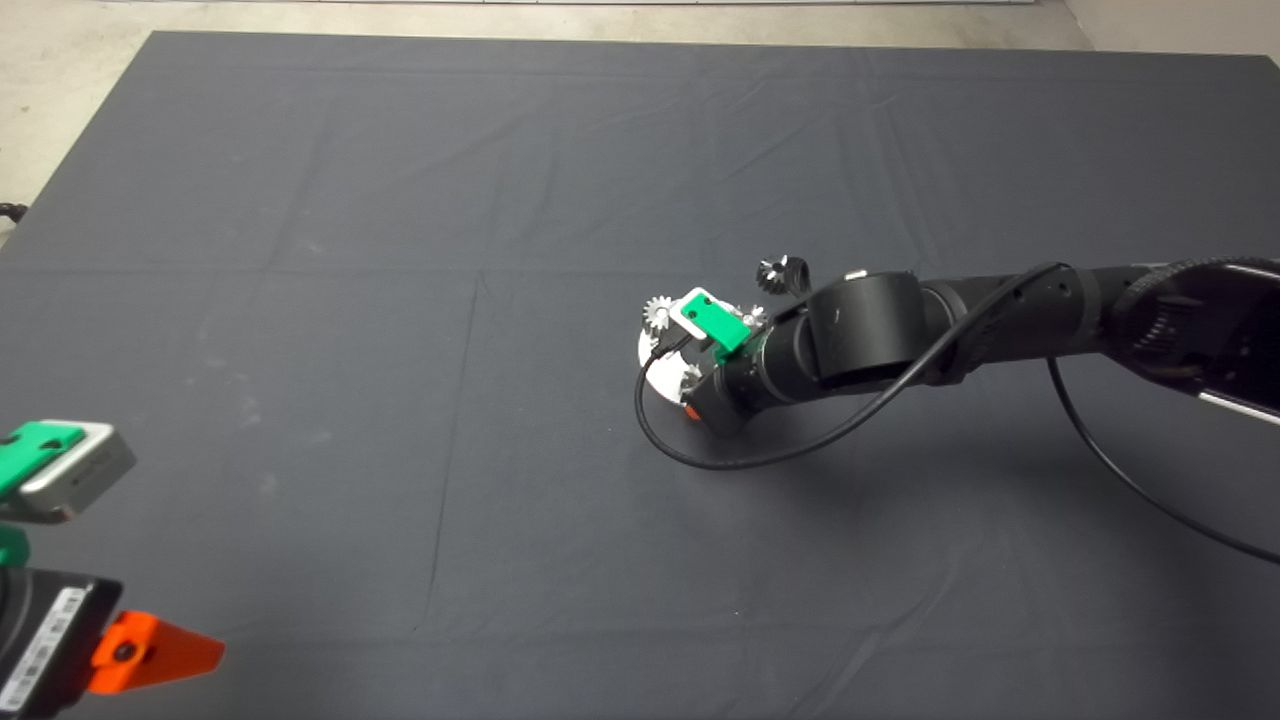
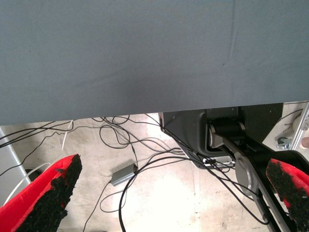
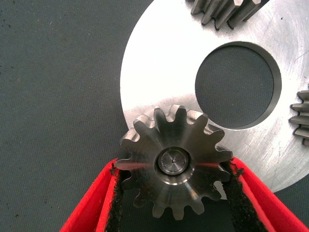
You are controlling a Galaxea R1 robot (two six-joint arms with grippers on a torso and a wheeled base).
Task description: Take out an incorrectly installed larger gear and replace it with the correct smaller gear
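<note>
The smaller gear (image 3: 175, 179), dark steel with few stubby teeth, sits over a pin at the edge of a round silver plate (image 3: 159, 72). My right gripper (image 3: 175, 166) is shut on it, with one pad against the teeth on each side. In the head view the right wrist covers the gear and most of the plate (image 1: 658, 378). The larger gear (image 1: 783, 272), dark and glinting, lies on the mat just behind the plate. My left gripper (image 2: 174, 164) is open and empty, parked at the mat's lower left edge (image 1: 150, 650).
Two brighter silver small gears (image 3: 222, 9) (image 3: 301, 118) sit on the plate, one also in the head view (image 1: 657, 313). The plate has a large round hole (image 3: 236, 84). A black cable (image 1: 720, 462) loops off the right wrist. The left wrist view shows floor cables.
</note>
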